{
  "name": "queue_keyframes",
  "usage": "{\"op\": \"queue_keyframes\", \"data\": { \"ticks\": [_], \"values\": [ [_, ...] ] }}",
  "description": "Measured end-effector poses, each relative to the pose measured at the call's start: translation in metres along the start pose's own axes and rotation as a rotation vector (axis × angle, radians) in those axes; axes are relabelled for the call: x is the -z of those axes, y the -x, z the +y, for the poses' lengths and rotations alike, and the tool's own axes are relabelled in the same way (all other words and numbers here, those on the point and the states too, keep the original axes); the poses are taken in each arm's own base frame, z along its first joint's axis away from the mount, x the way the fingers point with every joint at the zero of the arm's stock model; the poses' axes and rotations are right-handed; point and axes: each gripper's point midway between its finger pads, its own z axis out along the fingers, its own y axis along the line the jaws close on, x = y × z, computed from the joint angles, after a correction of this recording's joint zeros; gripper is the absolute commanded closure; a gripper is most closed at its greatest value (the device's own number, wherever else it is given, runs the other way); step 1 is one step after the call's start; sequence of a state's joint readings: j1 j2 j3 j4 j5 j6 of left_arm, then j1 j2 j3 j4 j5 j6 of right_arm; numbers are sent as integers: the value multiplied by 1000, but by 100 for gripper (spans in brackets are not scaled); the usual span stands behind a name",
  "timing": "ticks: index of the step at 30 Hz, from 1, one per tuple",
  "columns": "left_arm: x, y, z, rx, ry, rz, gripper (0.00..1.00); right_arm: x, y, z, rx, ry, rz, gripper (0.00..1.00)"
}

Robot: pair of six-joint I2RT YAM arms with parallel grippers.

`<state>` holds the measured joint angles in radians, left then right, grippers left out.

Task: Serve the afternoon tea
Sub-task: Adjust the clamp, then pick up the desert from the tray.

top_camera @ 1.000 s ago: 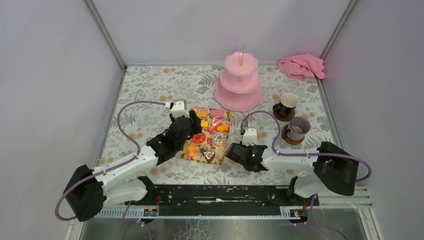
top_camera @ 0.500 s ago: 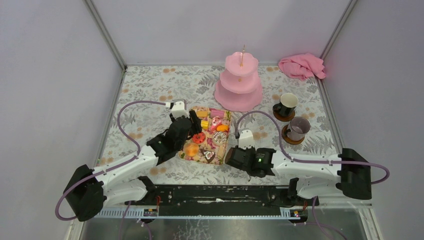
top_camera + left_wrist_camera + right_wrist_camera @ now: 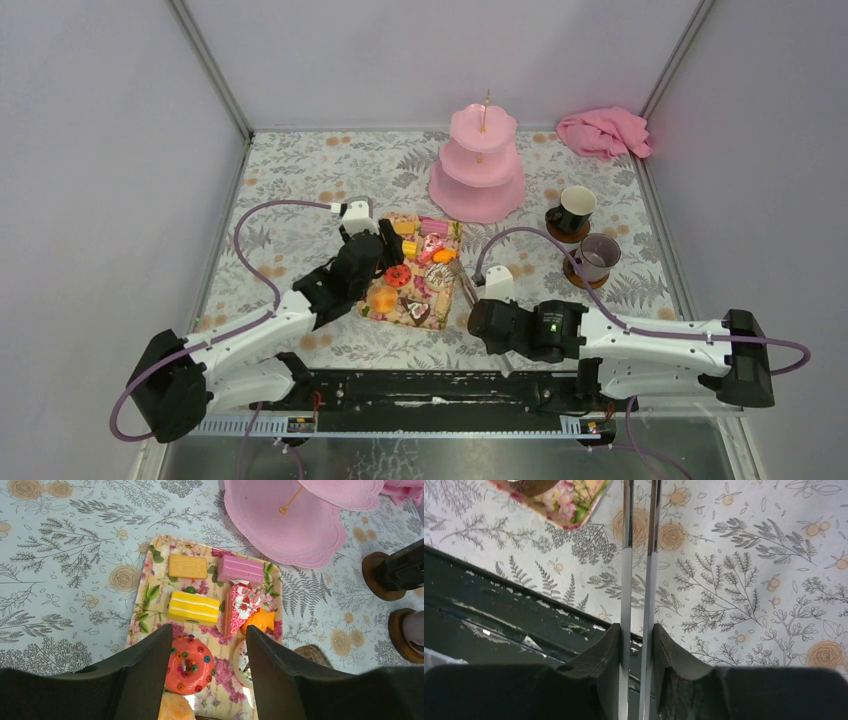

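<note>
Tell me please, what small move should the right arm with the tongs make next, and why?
Probably ease the right gripper forward and left, so the tongs it grips reach over the floral tray toward the toy cakes. In the top view their tips lie just beside the tray's right edge, not yet over any cake, and the pink stand looks bare.

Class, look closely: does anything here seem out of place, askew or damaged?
Two small things. The pink cloth lies crumpled in the far right corner, and the black rail along the near edge has chipped, scratched paint. Nothing looks spilled or tipped over.
</note>
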<state>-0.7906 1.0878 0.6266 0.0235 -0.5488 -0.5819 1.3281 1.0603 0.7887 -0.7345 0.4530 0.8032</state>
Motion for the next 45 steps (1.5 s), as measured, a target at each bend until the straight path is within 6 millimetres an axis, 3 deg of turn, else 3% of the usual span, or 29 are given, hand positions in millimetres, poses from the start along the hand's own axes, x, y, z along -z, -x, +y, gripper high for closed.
{"op": "queue_keyframes", "data": {
  "ticks": [5,22,29,45],
  "values": [
    [0,1,0,0,-1,-2,36,1,-10,8,42,35,50,66],
    [0,5,-2,-3,-3,-8,37,21,-15,36,95,151,75,63],
    [0,5,-2,-5,-1,-5,37,41,-8,41,86,212,52,62],
    [0,3,0,-11,11,-1,37,47,-18,44,107,248,90,62]
  ]
}}
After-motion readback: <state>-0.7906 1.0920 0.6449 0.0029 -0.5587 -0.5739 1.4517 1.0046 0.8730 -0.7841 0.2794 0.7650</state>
